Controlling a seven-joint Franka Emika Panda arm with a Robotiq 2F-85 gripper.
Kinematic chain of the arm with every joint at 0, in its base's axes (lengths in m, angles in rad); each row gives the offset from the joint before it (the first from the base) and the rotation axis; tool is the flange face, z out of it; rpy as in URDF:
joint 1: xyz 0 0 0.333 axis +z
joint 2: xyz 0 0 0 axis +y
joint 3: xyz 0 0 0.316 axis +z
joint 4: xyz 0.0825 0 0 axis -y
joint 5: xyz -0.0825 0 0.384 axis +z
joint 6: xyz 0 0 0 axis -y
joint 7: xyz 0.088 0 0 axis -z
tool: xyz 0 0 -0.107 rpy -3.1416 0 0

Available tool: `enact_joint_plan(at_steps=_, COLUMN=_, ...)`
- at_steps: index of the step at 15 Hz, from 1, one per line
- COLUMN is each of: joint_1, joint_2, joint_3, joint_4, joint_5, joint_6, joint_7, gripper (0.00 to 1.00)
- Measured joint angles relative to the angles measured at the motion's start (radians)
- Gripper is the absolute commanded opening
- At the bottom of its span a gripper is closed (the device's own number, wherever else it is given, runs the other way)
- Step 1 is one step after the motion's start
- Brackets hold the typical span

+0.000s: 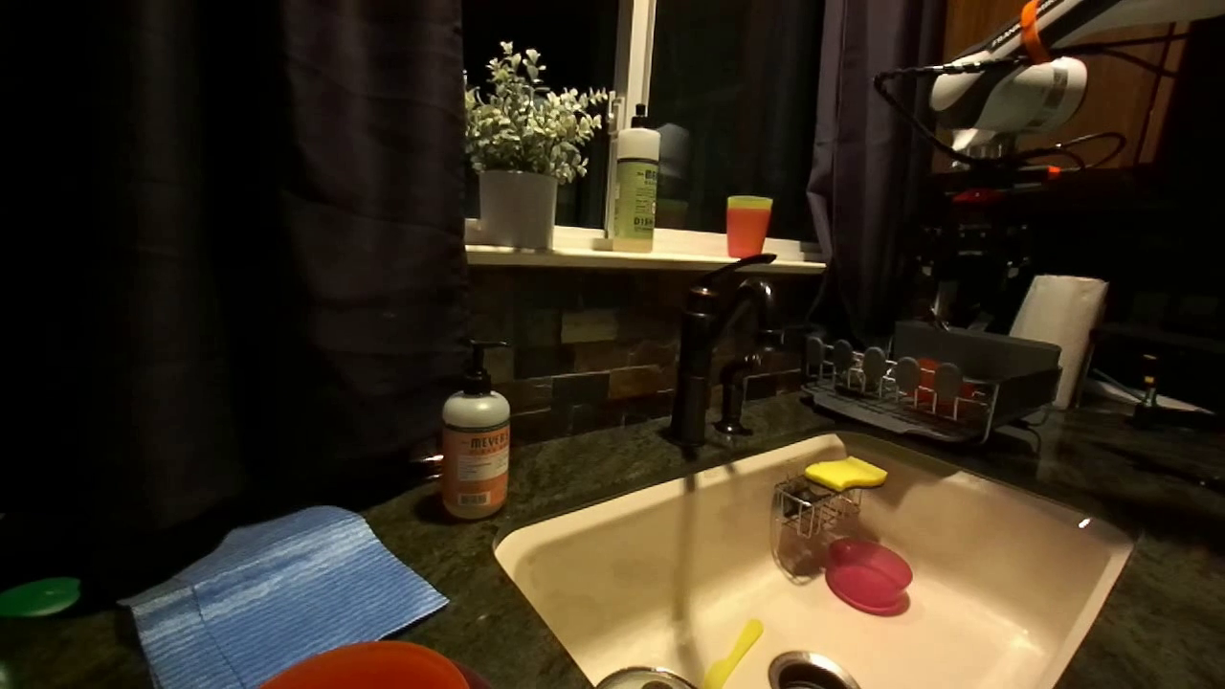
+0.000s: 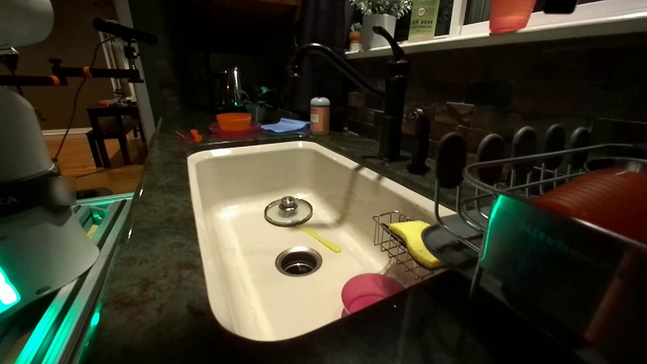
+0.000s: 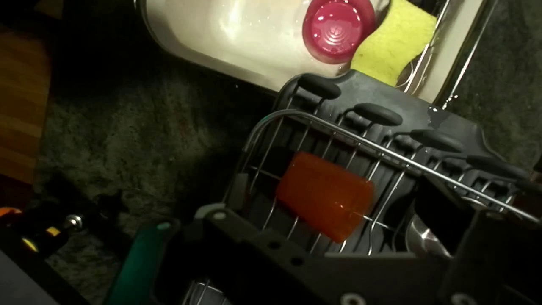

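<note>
On a dark table [image 3: 178,131], a dish rack [image 3: 377,114] held an orange cup [image 3: 325,192], likely light and stiff, best gripped mid-body, beneath the spread-apart pincer [image 3: 336,190].

An orange cup [image 3: 325,195], tapered in form, is laid on its side inside the wire dish rack [image 3: 383,152], near a rounded corner of that rack. Its wider end is directed toward the lower right of the wrist view, its narrower end toward the upper left. In both exterior views, the cup is seen only in part, behind the rack.
</note>
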Motion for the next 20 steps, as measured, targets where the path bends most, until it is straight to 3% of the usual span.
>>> enact_joint_plan(at_steps=5, joint_1=-0.026, joint_2=0.058, joint_3=-0.022, joint_4=0.007, joint_5=-0.001, joint_6=0.000, joint_7=-0.141, gripper=1.00)
enact_joint_plan(at_steps=20, joint_1=-0.049, joint_2=0.295, joint_3=-0.035, joint_4=0.185, joint_5=-0.002, joint_6=0.025, joint_7=-0.152, gripper=1.00)
